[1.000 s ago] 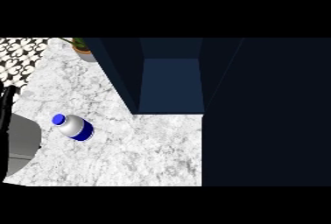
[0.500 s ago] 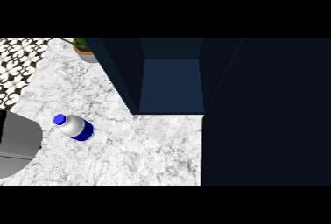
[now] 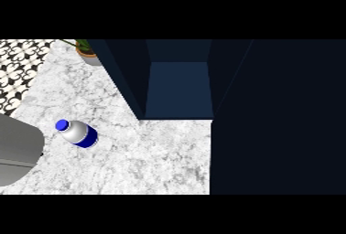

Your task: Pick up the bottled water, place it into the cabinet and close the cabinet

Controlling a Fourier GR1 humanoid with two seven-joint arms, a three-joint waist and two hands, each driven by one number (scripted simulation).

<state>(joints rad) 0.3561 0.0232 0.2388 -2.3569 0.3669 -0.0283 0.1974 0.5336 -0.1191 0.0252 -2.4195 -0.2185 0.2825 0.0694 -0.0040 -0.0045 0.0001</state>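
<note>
The cabinet (image 3: 179, 89) stands open at upper centre to receive the bottled water (image 3: 78, 133), which sits at the frame's left near my forearm (image 3: 13, 146); my hands are out of sight, so I cannot tell their state.

Even bright light on marble counter (image 3: 155, 155); cabinet (image 3: 179, 89) interior dim; right side near-black.

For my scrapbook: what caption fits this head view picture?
Water bottle sits on the marble counter, left of the open blue cabinet.

Left forearm (image 3: 17, 146) slightly farther in
</note>
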